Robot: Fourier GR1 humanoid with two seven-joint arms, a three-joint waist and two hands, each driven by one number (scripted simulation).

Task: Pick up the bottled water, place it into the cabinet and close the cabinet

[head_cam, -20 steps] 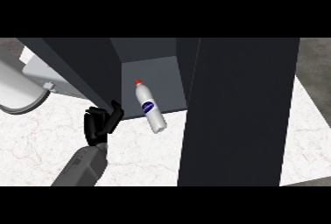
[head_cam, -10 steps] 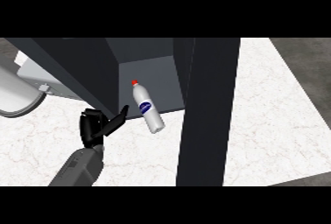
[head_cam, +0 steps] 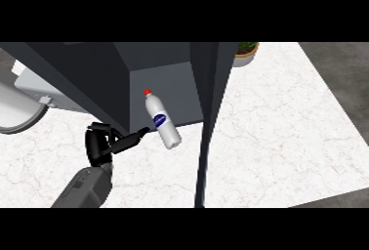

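The bottled water [head_cam: 161, 120], clear with a red cap and a blue label, lies with its base sticking out past the front edge of the open dark grey cabinet's [head_cam: 169, 63] floor. My left hand [head_cam: 107, 141] is just left of it and below the cabinet's left wall. The hand is open, and its straight fingers [head_cam: 138, 134] point at the bottle's lower part with a small gap between. The cabinet door [head_cam: 207, 122] shows nearly edge-on as a thin dark panel right of the bottle. My right hand shows nowhere.
A white rounded appliance [head_cam: 18, 113] and a pale grey box [head_cam: 51, 88] sit at the left. A potted plant [head_cam: 246, 51] stands behind the cabinet at the upper right. White marble counter [head_cam: 288, 127] spreads to the right of the door.
The cabinet door has swung from a broad dark panel to a thin edge, uncovering the counter at right. My left hand has stayed beside the bottle, which has not moved.
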